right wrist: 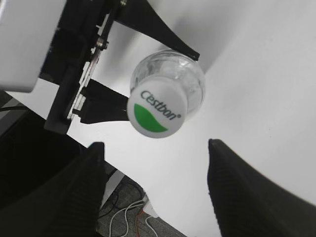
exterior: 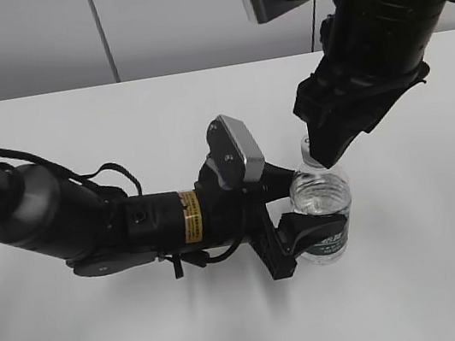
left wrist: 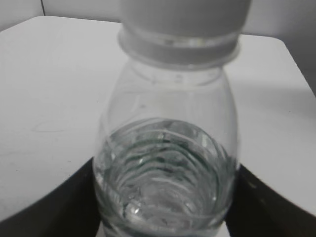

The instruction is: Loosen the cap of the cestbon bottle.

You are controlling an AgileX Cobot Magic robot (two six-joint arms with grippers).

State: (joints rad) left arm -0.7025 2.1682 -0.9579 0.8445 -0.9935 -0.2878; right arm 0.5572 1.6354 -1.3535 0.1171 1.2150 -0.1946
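The cestbon bottle [exterior: 325, 198] stands upright on the white table [exterior: 435, 276], clear and ribbed, with a dark green label low on its body. My left gripper [exterior: 307, 210] is shut on its body from the left; in the left wrist view the bottle [left wrist: 165, 163] fills the space between the two dark fingers [left wrist: 163, 219]. The white cap [right wrist: 157, 112], with its green patch and lettering, sits on the neck and also shows in the left wrist view [left wrist: 185, 24]. My right gripper [right wrist: 155, 163] is open just above the cap, not touching it; in the exterior view it [exterior: 327, 144] hides most of the cap.
The table's edge runs across the right wrist view, with cables on the floor [right wrist: 133, 212] beyond it. The left arm [exterior: 89, 223] lies across the table's left half. The right arm [exterior: 393, 14] comes down from the upper right.
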